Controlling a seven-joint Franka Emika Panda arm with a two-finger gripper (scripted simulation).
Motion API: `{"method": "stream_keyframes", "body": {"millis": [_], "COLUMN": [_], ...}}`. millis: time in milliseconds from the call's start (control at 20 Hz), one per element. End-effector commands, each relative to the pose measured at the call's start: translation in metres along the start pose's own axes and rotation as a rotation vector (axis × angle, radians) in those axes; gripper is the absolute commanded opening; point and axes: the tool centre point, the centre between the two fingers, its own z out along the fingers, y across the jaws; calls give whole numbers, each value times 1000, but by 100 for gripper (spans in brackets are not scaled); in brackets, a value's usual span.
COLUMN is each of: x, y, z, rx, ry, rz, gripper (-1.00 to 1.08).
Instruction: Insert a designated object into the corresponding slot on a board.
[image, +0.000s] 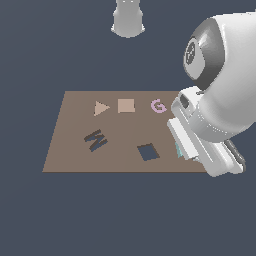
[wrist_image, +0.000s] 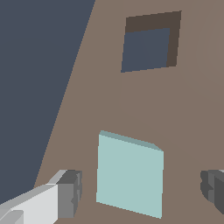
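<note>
- Straddling the block (wrist_image: 129, 175) with gripper (wrist_image: 142, 188) spread, fingers (wrist_image: 70, 193) apart on either side and not touching it (no grip yet).
- Resting flat on the board (image: 70, 145), near its right edge in the exterior view, right of the slot (image: 148, 152) and apart from it.
- Slot empty; grasp, lift, carry and insertion all left, by the look of it.
- Mostly hidden behind the arm in the exterior view: only a teal sliver showing.
- Cut off in the wrist view: far finger only partly in frame.
</note>
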Motion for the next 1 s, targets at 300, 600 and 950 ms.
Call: {"method": "stream_keyframes", "body": {"millis": [300,600,950], "x": [0,0,0], "y": [-6,-7,-7], "z": [3,16,23], "rx": [1,1,1], "ry": [0,0,0], "rz": [33,36,37], "gripper": [100,100,-100]}}
